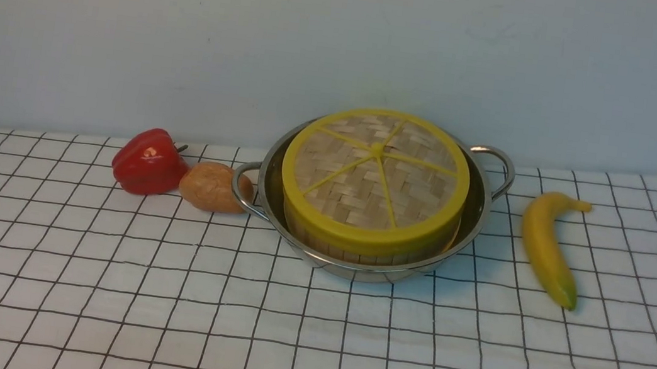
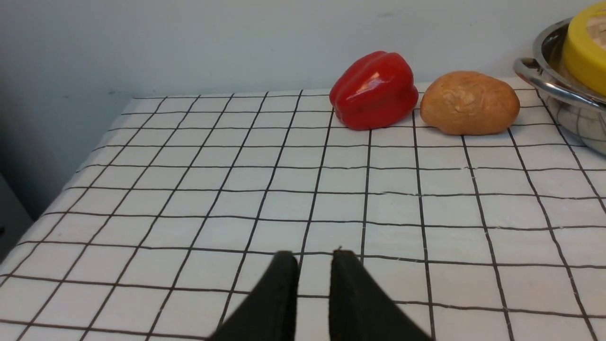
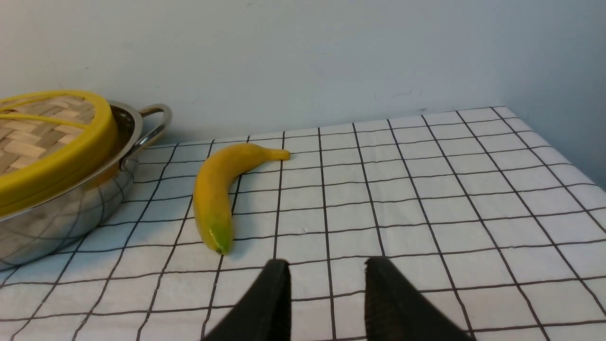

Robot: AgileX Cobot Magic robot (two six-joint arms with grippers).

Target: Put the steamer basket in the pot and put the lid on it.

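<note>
You will find no writing to read here: no text, label, brand, number or sign shows in any of the three views.

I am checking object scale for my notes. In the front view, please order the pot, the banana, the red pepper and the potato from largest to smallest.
1. The pot, clearly largest.
2. The banana.
3. The red pepper and the potato look about alike; I would not rank them.
</note>
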